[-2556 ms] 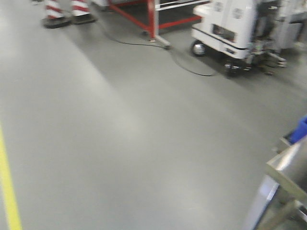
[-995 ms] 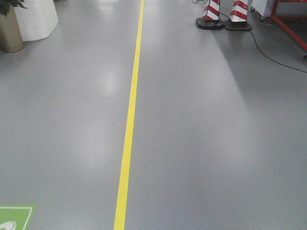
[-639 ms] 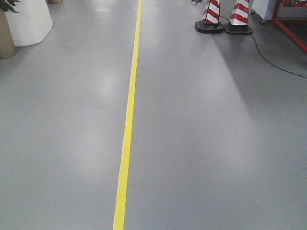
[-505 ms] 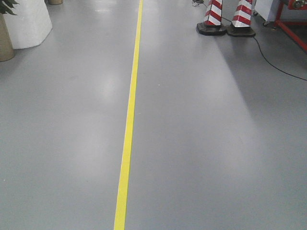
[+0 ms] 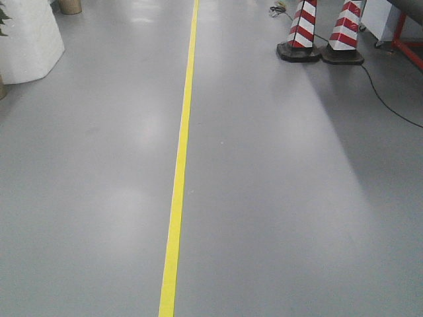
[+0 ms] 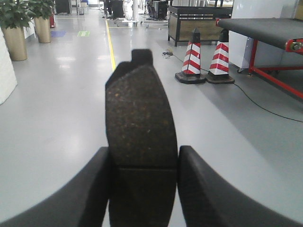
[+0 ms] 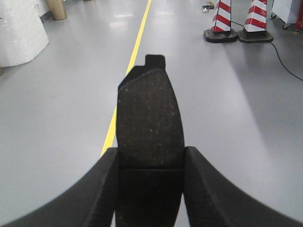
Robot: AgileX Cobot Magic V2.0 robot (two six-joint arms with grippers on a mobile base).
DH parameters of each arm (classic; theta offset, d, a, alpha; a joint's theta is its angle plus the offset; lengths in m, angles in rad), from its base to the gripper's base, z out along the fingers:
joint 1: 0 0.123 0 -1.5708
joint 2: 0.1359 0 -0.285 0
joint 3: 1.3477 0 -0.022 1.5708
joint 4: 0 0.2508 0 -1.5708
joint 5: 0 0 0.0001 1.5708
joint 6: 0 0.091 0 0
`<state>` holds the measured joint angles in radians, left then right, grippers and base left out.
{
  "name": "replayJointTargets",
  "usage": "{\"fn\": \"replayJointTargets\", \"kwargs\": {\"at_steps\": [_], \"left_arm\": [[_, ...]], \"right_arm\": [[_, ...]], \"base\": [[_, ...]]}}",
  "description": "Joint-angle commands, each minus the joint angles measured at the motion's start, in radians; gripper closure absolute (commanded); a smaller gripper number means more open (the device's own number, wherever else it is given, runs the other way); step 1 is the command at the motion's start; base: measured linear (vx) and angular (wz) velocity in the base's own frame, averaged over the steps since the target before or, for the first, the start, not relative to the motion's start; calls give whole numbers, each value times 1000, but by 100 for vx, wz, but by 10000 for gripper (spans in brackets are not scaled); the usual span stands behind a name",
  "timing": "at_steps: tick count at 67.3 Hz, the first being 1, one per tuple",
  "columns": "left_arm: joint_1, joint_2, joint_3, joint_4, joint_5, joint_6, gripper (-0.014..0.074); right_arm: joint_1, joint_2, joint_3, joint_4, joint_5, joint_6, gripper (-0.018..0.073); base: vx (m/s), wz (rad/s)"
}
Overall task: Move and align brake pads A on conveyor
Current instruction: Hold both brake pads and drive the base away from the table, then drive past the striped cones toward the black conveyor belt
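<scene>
Brake pads A show as two pieces, one in each hand. In the left wrist view the left hand (image 6: 143, 156) is clenched on a brake pad (image 6: 139, 109): its two black fingers (image 6: 90, 189) press the pad's long edges from both sides. The pad stands upright out of the hand, its rough, speckled dark face toward the camera. A small square tab sits at its far end, and a groove crosses it level with the fingertips. In the right wrist view the right hand (image 7: 150, 158) grips a second pad (image 7: 149, 113) the same way, upright, tab at the far end, groove between the fingertips. I can read no brand or writing on either face.

Both hands hang over the smooth grey floor (image 5: 297, 198). A yellow line (image 5: 177, 198) runs away from them, passing just left of the right hand's pad. Ahead and to the right of both hands stand two red-and-white striped cones (image 5: 304, 33) side by side, with a black cable (image 5: 390, 99) trailing past them. Farther right of the left hand is a dark flat top on a red frame (image 6: 265, 26). To the left are a white block (image 5: 26, 39) and potted plants (image 6: 16, 42). A green floor sign (image 6: 83, 33) far ahead is too small to read.
</scene>
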<state>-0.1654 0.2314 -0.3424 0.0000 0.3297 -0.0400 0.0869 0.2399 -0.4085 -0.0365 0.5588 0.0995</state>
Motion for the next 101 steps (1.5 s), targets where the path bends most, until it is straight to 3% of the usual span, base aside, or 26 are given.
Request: {"fn": "replayJointTargets", "kwargs": {"at_steps": [1,101], "left_arm": [[-3,10,-27,0,-101,-3,602],[-3,10,-27,0,-101,-3,602]], "right_arm": [[-5,9,-31,-7,-94,-5,566],[-5,9,-31,-7,-94,-5,566]], "base": [[63,-5],[68,-2]]}}
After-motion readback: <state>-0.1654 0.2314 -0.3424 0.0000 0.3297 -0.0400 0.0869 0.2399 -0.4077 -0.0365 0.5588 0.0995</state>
